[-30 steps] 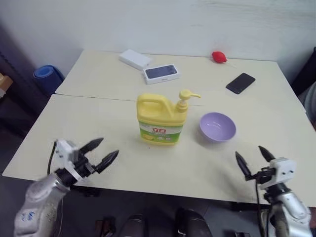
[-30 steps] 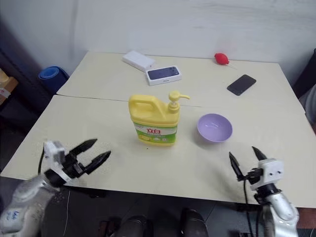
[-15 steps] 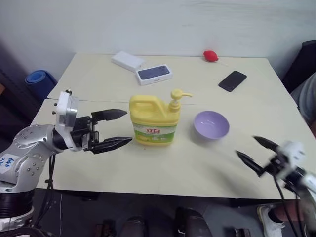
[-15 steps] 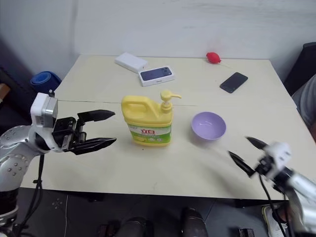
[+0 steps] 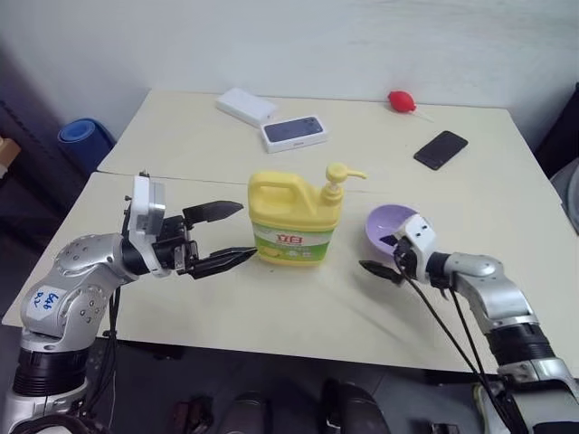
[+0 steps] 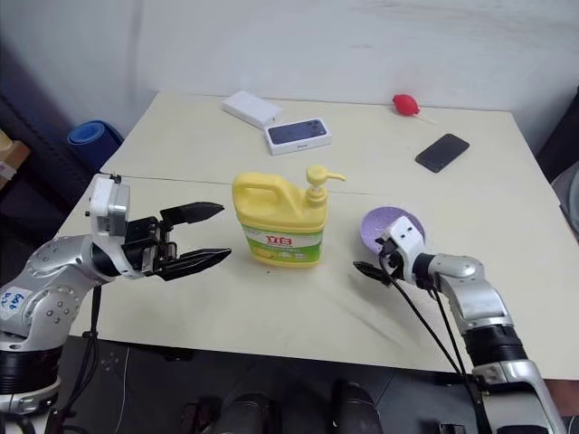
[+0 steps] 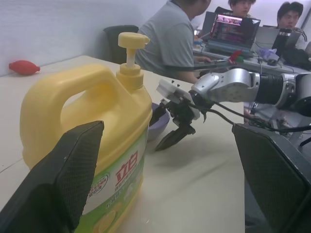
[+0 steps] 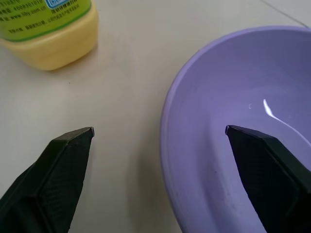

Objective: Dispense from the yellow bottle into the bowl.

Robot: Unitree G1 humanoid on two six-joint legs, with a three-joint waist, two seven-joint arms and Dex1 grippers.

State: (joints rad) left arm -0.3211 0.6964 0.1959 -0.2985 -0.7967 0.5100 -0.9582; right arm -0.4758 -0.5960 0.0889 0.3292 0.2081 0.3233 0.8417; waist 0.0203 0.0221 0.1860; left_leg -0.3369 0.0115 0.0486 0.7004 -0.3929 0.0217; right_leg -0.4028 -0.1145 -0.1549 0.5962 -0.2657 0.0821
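The yellow bottle (image 5: 294, 221) stands upright mid-table, its pump nozzle toward the bowl. The lavender bowl (image 5: 398, 221) sits just right of it. My left gripper (image 5: 249, 231) is open and level, with its fingertips at the bottle's handle side; I cannot tell whether they touch it. In the left wrist view the bottle (image 7: 87, 145) rises close ahead of the spread fingers. My right gripper (image 5: 373, 253) is open at the bowl's near-left rim. In the right wrist view one fingertip hangs over the table and the other over the inside of the bowl (image 8: 243, 121).
At the back of the table lie a white box (image 5: 246, 106), a boxed phone (image 5: 294, 132), a black phone (image 5: 441, 150) and a red rubber bulb (image 5: 401, 101). A blue roll (image 5: 83, 137) sits off the table's left. People sit at laptops (image 7: 233, 29) beyond the right side.
My right gripper swung forward and left from the table's front edge to the bowl's rim. My left gripper rose from the front edge to beside the bottle, then held there.
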